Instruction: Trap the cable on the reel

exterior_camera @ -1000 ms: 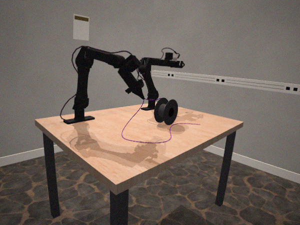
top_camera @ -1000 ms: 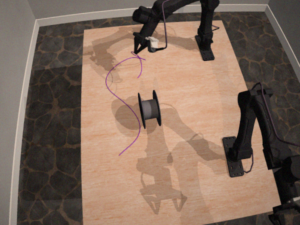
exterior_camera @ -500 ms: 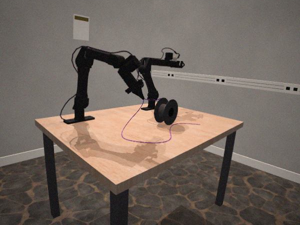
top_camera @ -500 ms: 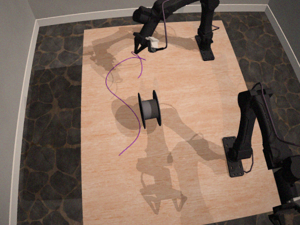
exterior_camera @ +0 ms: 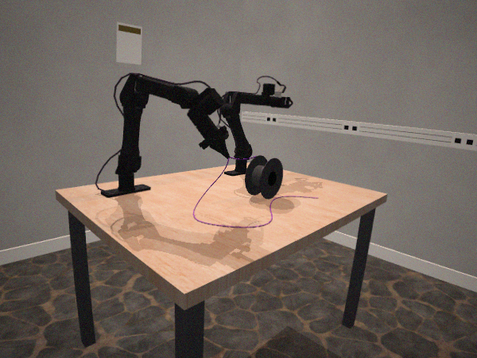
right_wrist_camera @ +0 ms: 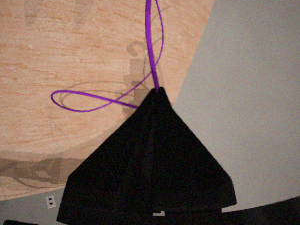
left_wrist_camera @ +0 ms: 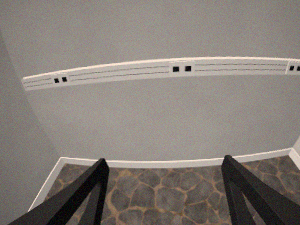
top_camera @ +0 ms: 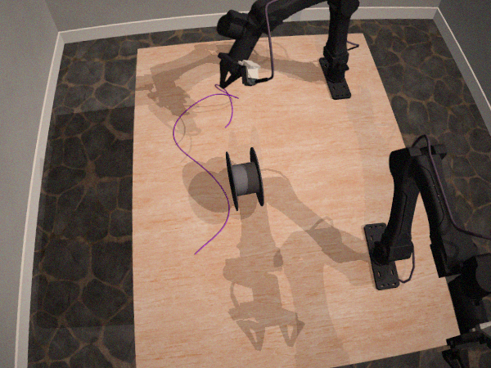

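Note:
A black reel point(top_camera: 245, 177) point(exterior_camera: 264, 176) with a grey core stands on its flanges in the middle of the wooden table point(top_camera: 327, 139) point(exterior_camera: 159, 235). A thin purple cable point(top_camera: 174, 131) point(exterior_camera: 230, 226) point(right_wrist_camera: 150, 43) snakes over the table past the reel. My right gripper point(top_camera: 223, 85) point(exterior_camera: 227, 156) point(right_wrist_camera: 159, 93) is shut on the cable near one end and holds that end a little above the table, behind the reel. My left gripper point(exterior_camera: 289, 102) point(left_wrist_camera: 163, 164) is open and empty. It is high up, points out past the table edge and is far from the reel.
The two arm bases are bolted at the table's edge, the right arm's base point(top_camera: 340, 83) at the far side and the left arm's base point(top_camera: 380, 258) at the right side, toward the near end. The cable's free end lies near the table's left side.

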You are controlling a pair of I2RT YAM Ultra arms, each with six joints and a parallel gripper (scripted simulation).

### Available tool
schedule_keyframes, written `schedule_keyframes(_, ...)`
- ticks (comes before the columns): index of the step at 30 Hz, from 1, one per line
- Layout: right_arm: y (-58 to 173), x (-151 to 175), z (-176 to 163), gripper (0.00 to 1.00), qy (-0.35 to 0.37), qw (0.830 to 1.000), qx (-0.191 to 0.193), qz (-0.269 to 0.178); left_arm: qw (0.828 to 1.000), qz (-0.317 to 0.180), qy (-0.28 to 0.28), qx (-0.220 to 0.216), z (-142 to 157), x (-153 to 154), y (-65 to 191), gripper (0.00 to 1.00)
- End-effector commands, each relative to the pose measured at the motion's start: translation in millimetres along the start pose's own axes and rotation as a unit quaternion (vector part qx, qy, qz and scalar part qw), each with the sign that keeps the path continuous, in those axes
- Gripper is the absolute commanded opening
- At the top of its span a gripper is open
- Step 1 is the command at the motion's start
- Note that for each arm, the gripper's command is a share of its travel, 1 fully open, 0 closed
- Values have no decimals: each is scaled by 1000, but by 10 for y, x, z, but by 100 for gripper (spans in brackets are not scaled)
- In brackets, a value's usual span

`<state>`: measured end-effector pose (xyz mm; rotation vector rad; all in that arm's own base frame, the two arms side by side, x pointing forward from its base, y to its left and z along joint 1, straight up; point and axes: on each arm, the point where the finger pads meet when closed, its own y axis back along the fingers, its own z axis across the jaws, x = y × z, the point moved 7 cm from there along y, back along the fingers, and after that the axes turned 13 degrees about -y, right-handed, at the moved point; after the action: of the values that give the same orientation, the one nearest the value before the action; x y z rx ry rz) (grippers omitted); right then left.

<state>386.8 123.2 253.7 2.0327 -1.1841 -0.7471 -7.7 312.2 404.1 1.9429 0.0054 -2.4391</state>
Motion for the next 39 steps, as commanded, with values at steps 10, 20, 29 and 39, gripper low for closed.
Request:
schedule_keyframes(10, 37, 0, -45, 0, -2, 1000, 3, -2, 1000, -2, -3, -3, -3, 10, -7, 75)
schedule_keyframes(20, 37, 0, -45, 0, -2, 1000, 3, -2, 1000, -7, -10, 21, -83, -101, -32, 75)
schedule_keyframes(29, 37, 0, -45, 0, -2, 1000, 3, -2, 998, 7, -27, 64, -287, -57, -101, 75)
schedule_keyframes(39, 37, 0, -45, 0, -2, 1000, 3, -2, 979, 19, -78, 186, -874, -63, -168, 75)
